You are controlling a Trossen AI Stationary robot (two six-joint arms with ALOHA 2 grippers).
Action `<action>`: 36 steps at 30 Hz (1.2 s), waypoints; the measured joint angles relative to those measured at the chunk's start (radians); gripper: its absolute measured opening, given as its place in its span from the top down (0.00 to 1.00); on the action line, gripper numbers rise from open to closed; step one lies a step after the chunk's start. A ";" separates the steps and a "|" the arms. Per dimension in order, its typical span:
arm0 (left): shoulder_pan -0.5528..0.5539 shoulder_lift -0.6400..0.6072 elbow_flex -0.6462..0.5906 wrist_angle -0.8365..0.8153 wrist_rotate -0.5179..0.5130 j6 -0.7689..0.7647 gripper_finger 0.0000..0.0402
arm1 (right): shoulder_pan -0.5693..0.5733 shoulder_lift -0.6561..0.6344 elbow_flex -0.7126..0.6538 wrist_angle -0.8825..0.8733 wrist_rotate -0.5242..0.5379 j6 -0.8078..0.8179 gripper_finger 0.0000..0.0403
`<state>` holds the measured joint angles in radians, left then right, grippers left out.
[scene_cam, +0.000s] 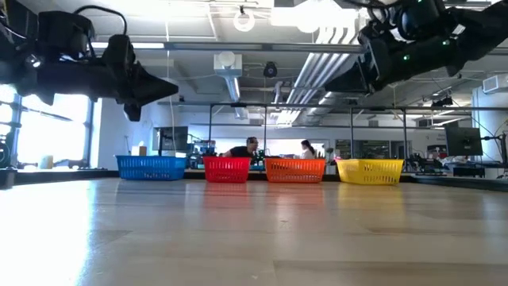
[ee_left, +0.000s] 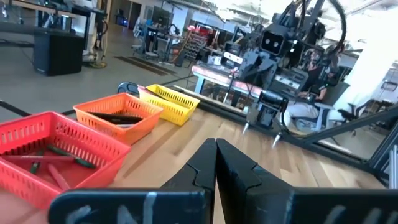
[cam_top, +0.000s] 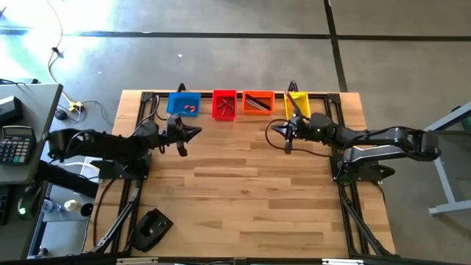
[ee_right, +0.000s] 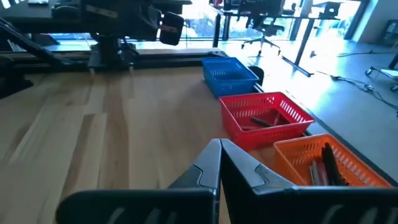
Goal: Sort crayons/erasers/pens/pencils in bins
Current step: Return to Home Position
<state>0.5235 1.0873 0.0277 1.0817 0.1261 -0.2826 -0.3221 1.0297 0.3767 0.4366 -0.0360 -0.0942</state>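
Four bins: one row along the far edge of the worktop (cam_top: 243, 191), side by side. From the left arm's side to the right arm's they are the blue bin (cam_top: 184, 104), red bin (cam_top: 224, 104), orange bin (cam_top: 257, 103) and yellow bin (cam_top: 297, 103).
Erasers (cam_top: 190, 108): small pink-red lumps lying inside the blue bin.
Red bin contents: thin sticks (ee_left: 56, 158), green and red among them, lying flat on the bin floor.
Orange bin contents: dark sticks (ee_left: 118, 117) lying along the bin's length.
Left gripper (cam_top: 197, 133): hangs above the worktop just in front of the blue bin, apart from it, pointing toward the middle of the worktop. The jaws are closed against each other.
Right gripper (cam_top: 274, 129): hangs above the worktop just in front of the orange and yellow bins, pointing toward the middle and facing the left gripper. The jaws are closed against each other.
Spacing of the grippers: well apart, with the red and orange bins behind the stretch between them.
Worktop surface: pale wooden planks on a dark frame.
Dark object (cam_top: 151, 228): lies near the worktop's near corner on the left arm's side; its kind cannot be told.
Side desk (cam_top: 33, 110): stands beyond the left arm and carries a calculator (cam_top: 16, 143).
Background: a person (scene_cam: 250, 147) shows in the room behind the red bin in the low view.
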 joint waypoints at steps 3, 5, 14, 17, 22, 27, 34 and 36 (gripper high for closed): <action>-0.006 -0.064 0.000 -0.076 -0.011 0.010 1.00 | 0.017 -0.033 0.000 -0.031 0.001 -0.021 1.00; -0.015 -0.104 0.001 -0.114 -0.026 0.016 1.00 | 0.025 -0.048 0.000 -0.054 0.012 -0.039 1.00; -0.078 -0.264 0.130 -0.523 -0.070 0.128 1.00 | 0.031 -0.057 -0.029 -0.026 0.048 -0.057 1.00; -0.091 -0.318 0.164 -0.607 -0.071 0.153 1.00 | 0.030 -0.056 -0.130 0.150 0.048 -0.051 1.00; -0.112 -0.407 0.170 -0.674 -0.070 0.172 1.00 | 0.028 -0.091 -0.286 0.430 0.047 -0.045 1.00; -0.121 -0.496 0.169 -0.769 -0.066 0.189 1.00 | 0.014 -0.211 -0.349 0.458 0.037 -0.045 1.00; -0.120 -0.634 0.169 -0.903 -0.067 0.190 1.00 | 0.013 -0.378 -0.366 0.301 0.035 -0.063 1.00; -0.120 -0.672 0.169 -0.939 -0.067 0.193 1.00 | 0.013 -0.418 -0.366 0.263 0.039 -0.064 1.00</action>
<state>0.4030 0.4156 0.1963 0.1424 0.0593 -0.0895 -0.3096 0.6114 0.0109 0.7001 0.0032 -0.1578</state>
